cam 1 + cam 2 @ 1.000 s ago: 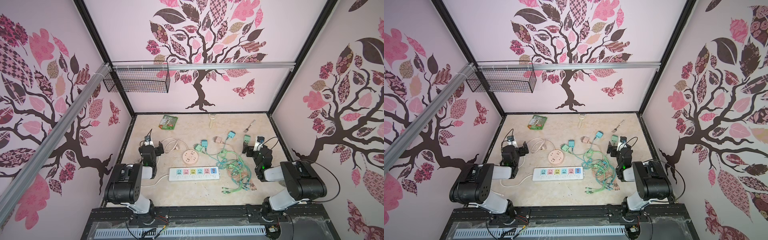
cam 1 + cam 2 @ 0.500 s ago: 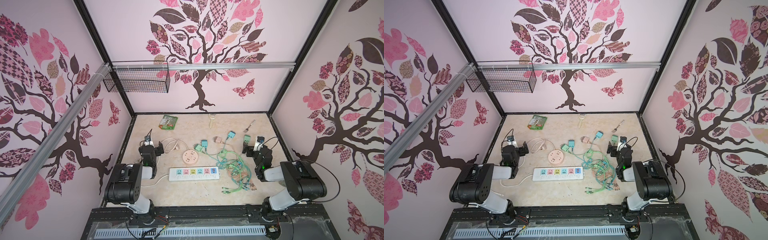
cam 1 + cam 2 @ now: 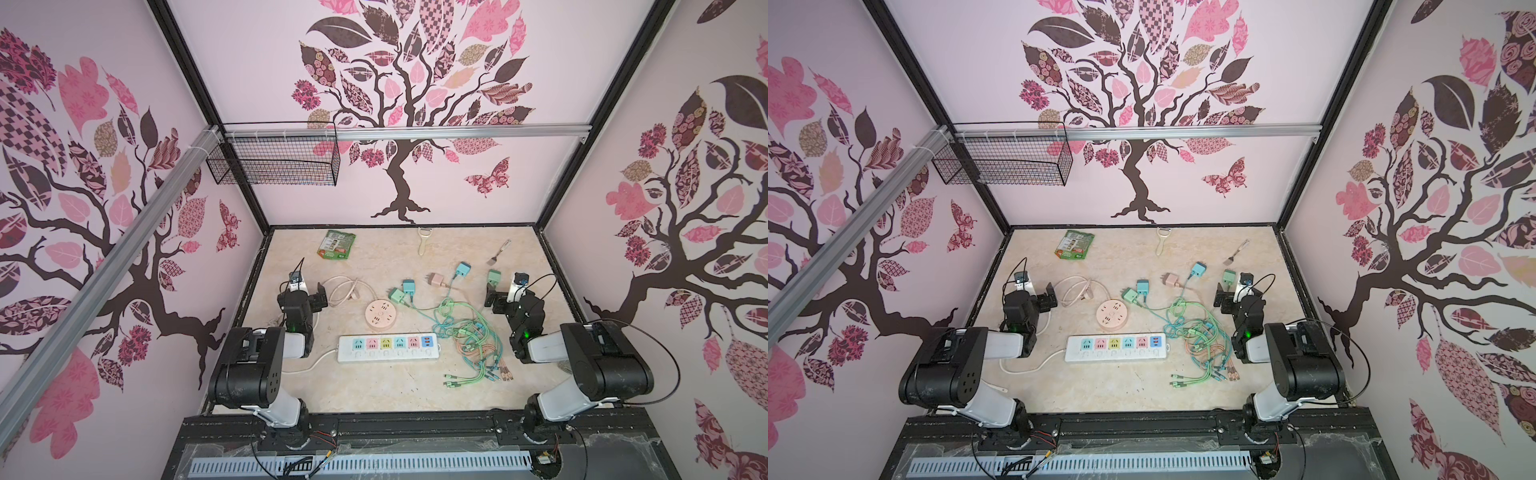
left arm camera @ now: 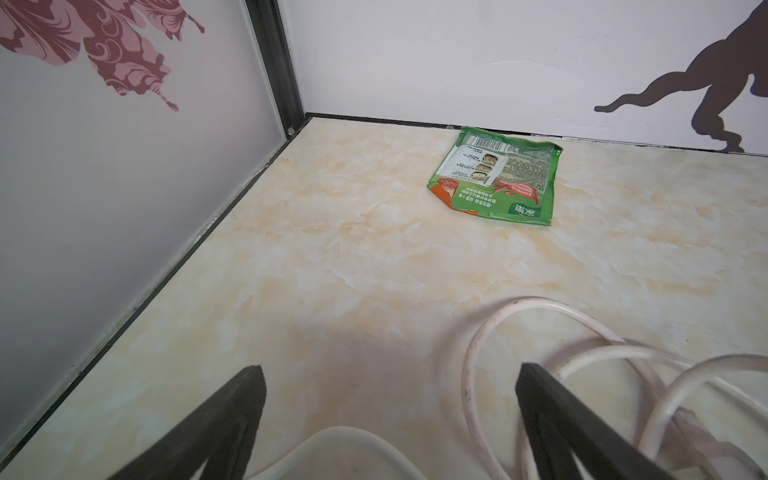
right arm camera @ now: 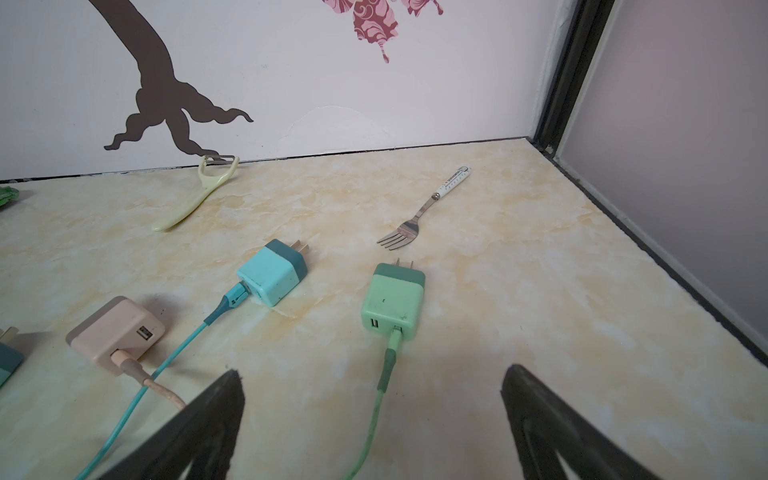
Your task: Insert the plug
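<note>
Mint-green plug (image 5: pixel 392 301) — lies flat on the table (image 5: pixel 519 291) just ahead of our right gripper (image 5: pixel 374 372), whose jaws stand wide and empty. Our left gripper (image 4: pixel 388 370), equally wide, holds nothing by a white cord (image 4: pixel 532 300). The power strip (image 3: pixel 388 347) sits well apart. We judge the grasp not yet begun — next, close squarely on the plug's body.

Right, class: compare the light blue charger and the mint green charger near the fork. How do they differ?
The light blue charger has a dark teal cap; the mint green charger a darker green one. The blue one lies aslant; the green one points straight at the back wall. Both lie unplugged, prongs bare.
</note>
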Motion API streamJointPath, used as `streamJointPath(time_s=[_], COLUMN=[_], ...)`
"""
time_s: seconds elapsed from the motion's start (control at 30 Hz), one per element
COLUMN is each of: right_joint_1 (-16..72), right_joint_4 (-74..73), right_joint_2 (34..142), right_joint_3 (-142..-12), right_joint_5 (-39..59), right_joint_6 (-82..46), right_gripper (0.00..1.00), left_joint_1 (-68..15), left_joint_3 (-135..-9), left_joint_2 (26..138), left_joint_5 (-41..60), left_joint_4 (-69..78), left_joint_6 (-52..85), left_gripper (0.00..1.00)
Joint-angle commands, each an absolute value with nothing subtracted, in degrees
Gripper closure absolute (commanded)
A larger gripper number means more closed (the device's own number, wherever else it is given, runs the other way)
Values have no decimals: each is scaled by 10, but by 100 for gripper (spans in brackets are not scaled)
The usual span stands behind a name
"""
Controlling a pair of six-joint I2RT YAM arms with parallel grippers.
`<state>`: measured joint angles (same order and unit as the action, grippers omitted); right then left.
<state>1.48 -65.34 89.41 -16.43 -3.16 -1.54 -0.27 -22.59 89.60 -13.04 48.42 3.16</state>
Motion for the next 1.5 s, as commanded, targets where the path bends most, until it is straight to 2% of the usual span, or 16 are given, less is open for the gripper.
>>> streamJointPath(time_s=[0.0,0.23,0.5,0.83,0.97,1.13,1.47], right_joint_1=[14,15,15,50,106,134,205], right_joint_4=[-656,-659,-489,-246,-145,-58,28], right_joint_2=[892,879,804,711,694,693,733], right_joint_3=[-164,-164,-210,-308,-366,-426,-511], right_joint_5=[-31,-46,-61,23,24,84,117], right_joint_6=[-22,-28,-49,-32,15,19,42], right_gripper=[1,0,0,5,5,9,13], left_joint_1=[-6,-27,-91,-203,-235,-236,-236], left_joint_3=[-221,-241,-260,-396,-464,-515,-533], left_joint_2=[880,786,673,619,596,540,422], left_joint_5=[-137,-198,-260,-293,-252,-168,-63], left_joint_4=[497,361,221,-50,-179,-298,-402], left_joint_6=[26,30,62,122,146,169,143], left_gripper=[2,2,2,3,3,3,2])
